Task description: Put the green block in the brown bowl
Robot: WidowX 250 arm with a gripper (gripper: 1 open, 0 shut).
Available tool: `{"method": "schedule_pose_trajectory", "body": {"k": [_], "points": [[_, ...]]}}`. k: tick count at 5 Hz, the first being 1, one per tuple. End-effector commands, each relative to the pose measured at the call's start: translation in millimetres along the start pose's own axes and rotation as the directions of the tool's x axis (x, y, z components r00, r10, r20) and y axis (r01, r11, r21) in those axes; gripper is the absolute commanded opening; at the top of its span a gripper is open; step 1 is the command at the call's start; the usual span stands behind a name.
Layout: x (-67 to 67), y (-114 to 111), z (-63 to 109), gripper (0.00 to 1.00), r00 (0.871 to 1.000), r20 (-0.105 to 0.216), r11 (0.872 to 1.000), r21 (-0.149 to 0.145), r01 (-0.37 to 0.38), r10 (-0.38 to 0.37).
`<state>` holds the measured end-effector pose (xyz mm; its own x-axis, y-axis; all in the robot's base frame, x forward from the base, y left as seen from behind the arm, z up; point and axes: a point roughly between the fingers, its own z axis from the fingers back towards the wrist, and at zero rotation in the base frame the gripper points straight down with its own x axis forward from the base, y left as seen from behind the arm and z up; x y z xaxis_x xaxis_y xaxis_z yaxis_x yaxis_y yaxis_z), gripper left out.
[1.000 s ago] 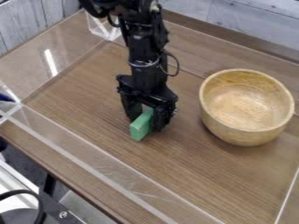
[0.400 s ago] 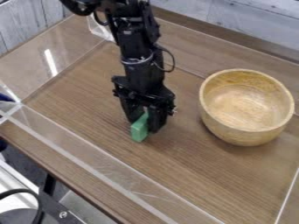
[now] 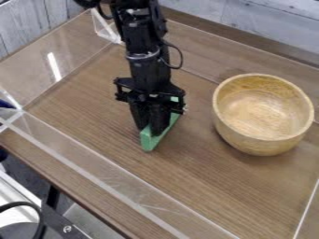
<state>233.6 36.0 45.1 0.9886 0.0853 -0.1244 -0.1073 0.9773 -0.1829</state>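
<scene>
The green block [image 3: 151, 140] lies on the wooden table left of centre, and its lower end shows under the fingers and its far part behind and to the right of them. My gripper [image 3: 153, 123] points straight down over it. Its black fingers [image 3: 142, 114] are drawn in against the block's sides, shut on it. The block still rests on the table top. The brown bowl [image 3: 260, 142] stands about a hand's width to the right, upright, with nothing inside it. The arm rises behind the gripper toward the top of the view.
A low clear plastic wall [image 3: 88, 180] runs along the table's front and left edges. A second clear panel [image 3: 56, 47] stands at the back left. Bare wooden table [image 3: 212, 187] stretches between the block and the front wall.
The fingers stood wide around the block. They have now closed in on its sides. The gripper has shifted slightly left over the block. The bowl has not moved.
</scene>
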Motion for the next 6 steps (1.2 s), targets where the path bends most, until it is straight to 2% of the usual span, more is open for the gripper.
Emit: {"method": "schedule_pose_trajectory", "body": {"k": [1, 3, 5, 6], "points": [[12.4, 3, 15.9, 0.00, 0.999, 0.026, 1.000, -0.009, 0.021, -0.021], [17.9, -8, 25.9, 0.00, 0.999, 0.040, 0.999, -0.054, -0.004, 0.007], [23.1, -29, 50.5, 0.00, 0.997, 0.048, 0.997, -0.029, 0.067, -0.066], [41.6, -46, 73.0, 0.00, 0.995, 0.058, 0.994, -0.067, 0.090, -0.086]]}}
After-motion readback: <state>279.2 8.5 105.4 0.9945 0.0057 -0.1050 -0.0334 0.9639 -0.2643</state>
